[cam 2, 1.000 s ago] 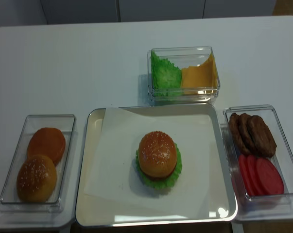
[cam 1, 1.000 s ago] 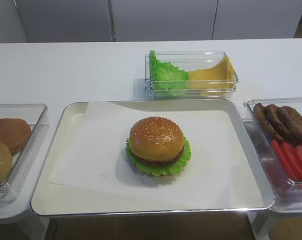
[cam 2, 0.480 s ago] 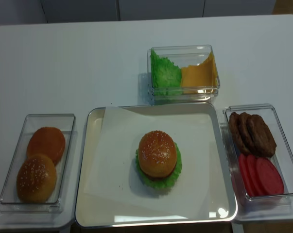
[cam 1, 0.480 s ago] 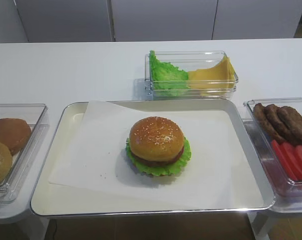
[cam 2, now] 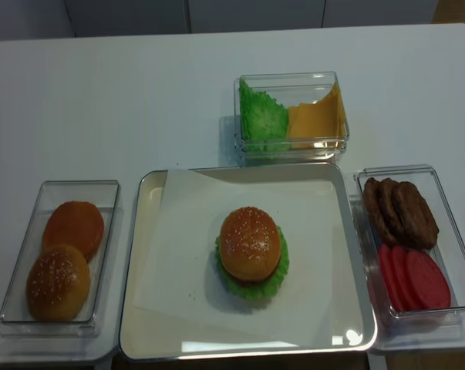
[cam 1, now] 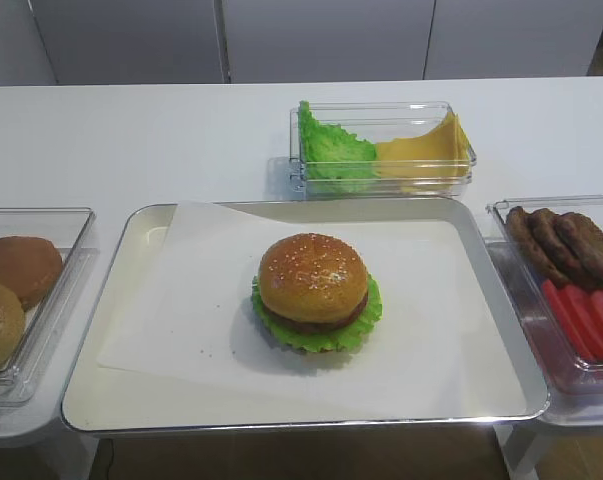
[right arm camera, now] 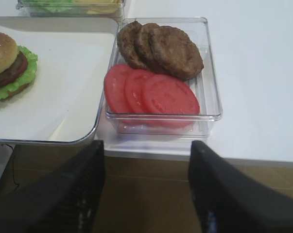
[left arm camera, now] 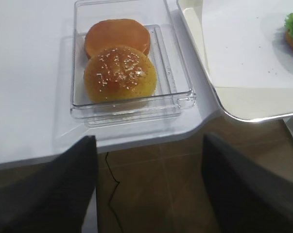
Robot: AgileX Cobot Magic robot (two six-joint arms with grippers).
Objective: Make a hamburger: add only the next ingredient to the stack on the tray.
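On the paper-lined metal tray (cam 1: pixel 111 290) (cam 2: pixel 139 308) stands the hamburger (cam 1: pixel 315 291) (cam 2: pixel 251 253). Its sesame-seeded bun top (cam 1: pixel 312 272) (cam 2: pixel 250 241) rests on the stack of brown patty and ruffled green lettuce (cam 1: pixel 321 335). The right wrist view catches the burger at its left edge (right arm camera: pixel 8 63). My left gripper (left arm camera: pixel 148 145) hangs open and empty out past the table's front edge, before a clear box (left arm camera: pixel 182 90). My right gripper (right arm camera: pixel 146 145) is open and empty too, in front of the patty box. Neither gripper appears in the high views.
The clear box (cam 2: pixel 16 254) at the left holds a sesame bun (left arm camera: pixel 119 73) (cam 2: pixel 57 282) and a smooth bun (left arm camera: pixel 117 36) (cam 2: pixel 73 229). A box (cam 2: pixel 448 208) at the right holds dark patties (right arm camera: pixel 161 46) and tomato slices (right arm camera: pixel 151 92). Lettuce and cheese fill the box (cam 1: pixel 381 145) behind the tray.
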